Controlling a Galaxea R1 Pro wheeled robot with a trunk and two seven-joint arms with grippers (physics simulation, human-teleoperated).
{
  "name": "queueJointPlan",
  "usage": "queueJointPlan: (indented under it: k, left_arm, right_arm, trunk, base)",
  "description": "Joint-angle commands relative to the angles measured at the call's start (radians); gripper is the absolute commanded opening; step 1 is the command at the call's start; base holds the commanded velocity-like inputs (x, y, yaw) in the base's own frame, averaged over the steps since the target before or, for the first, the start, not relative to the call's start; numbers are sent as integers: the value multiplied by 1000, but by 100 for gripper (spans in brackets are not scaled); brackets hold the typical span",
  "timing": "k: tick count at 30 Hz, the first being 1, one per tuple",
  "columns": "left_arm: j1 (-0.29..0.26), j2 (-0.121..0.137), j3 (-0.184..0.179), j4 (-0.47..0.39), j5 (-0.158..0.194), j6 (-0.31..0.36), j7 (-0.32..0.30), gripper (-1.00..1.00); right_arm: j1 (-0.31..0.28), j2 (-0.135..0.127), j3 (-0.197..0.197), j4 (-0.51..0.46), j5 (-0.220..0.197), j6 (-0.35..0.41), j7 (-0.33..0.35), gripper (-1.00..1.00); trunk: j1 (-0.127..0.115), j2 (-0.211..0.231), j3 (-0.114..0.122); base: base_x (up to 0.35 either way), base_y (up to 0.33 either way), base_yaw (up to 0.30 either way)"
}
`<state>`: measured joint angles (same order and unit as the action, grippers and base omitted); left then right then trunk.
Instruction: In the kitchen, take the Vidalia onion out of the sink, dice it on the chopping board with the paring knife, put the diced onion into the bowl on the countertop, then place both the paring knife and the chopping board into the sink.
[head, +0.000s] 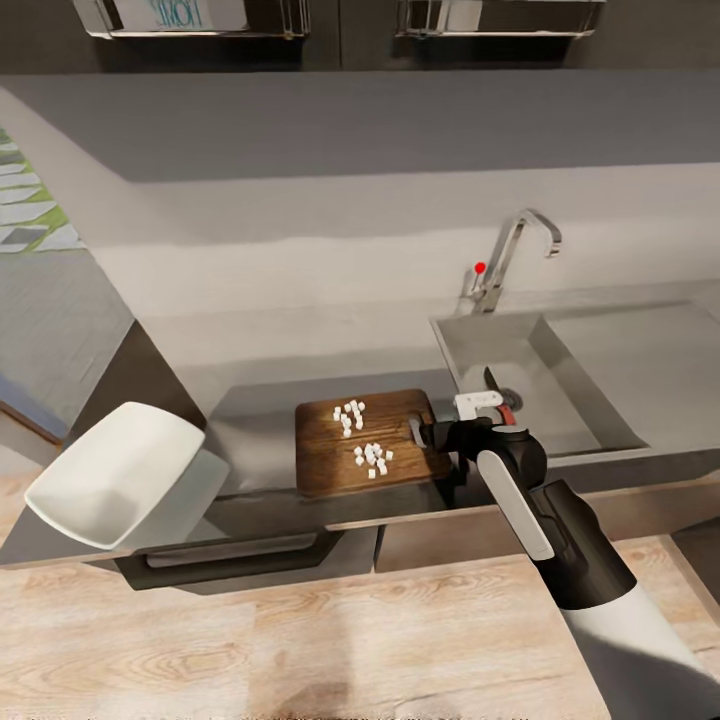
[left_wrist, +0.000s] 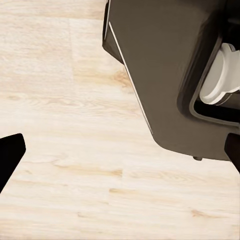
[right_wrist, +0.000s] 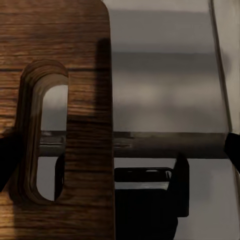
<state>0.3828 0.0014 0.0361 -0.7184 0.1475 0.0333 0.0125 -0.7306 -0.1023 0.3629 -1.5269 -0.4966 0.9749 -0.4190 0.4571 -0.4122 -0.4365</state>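
Observation:
The dark brown chopping board (head: 330, 470) lies on the grey countertop (head: 255, 425), with two clusters of white diced onion (head: 349, 413) on it. My right gripper (head: 432, 436) is at the board's handle end. In the right wrist view the gripper (right_wrist: 120, 152) is open, its fingertips (right_wrist: 7, 160) wide apart around the board (right_wrist: 75, 45) by the handle slot. The white bowl (head: 110, 485) sits tilted at the countertop's left end. Behind my right wrist, in the sink (head: 560, 385), show the paring knife's dark blade (head: 491, 379) and a bit of red handle. My left gripper (left_wrist: 122, 152) hangs open over the floor.
The angular tap (head: 520, 250) with a red dot stands behind the sink, and the flat drainboard (head: 640, 360) stretches to the right. A grey wall runs behind the counter. Light wooden floor (head: 300, 630) lies in front of the dark cabinets. The robot's dark base (left_wrist: 165, 75) appears in the left wrist view.

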Motion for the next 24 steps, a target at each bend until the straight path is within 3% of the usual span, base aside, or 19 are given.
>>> queueJointPlan:
  k: [1,24]
  left_arm:
    - [1,0,-1,-3,10,3,1,100]
    - [1,0,-1,-3,10,3,1,100]
  right_arm:
    - [-1,-1,2,-1,-10,2,-10,100]
    - [-1,0,2,-1,-10,2,-10,100]
  trunk:
    - [1,-2,-3]
    - [1,-2,-40]
  base:
    - [2,0,0]
    - [42,0,0]
